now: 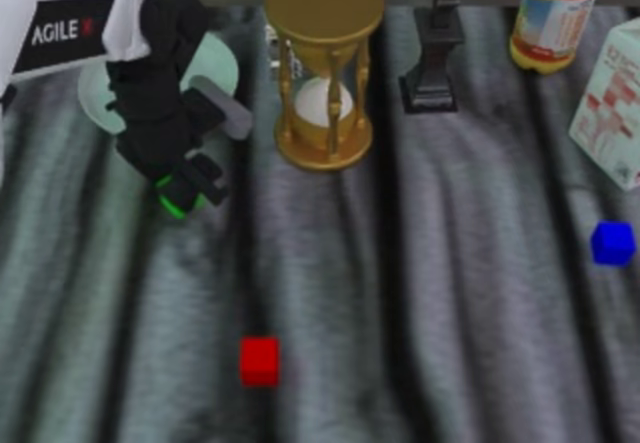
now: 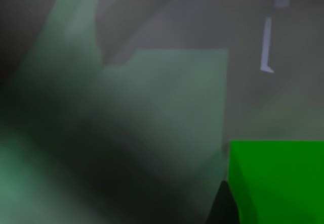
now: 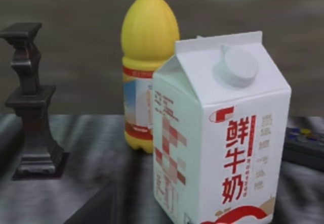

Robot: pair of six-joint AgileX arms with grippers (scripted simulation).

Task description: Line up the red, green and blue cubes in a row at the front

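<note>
Green cube [image 1: 180, 203] sits clenched in the left gripper [image 1: 190, 195], arm bent downward at back-left.

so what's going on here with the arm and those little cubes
The left arm's gripper is over the left part of the table, behind the front edge, shut on the small bright green cube, which also fills a corner of the left wrist view. The small bright red cube sits alone near the front, left of centre. The small deep blue cube lies far right, just in front of the white milk carton. No row exists yet. The right arm is out of the top view.
</note>
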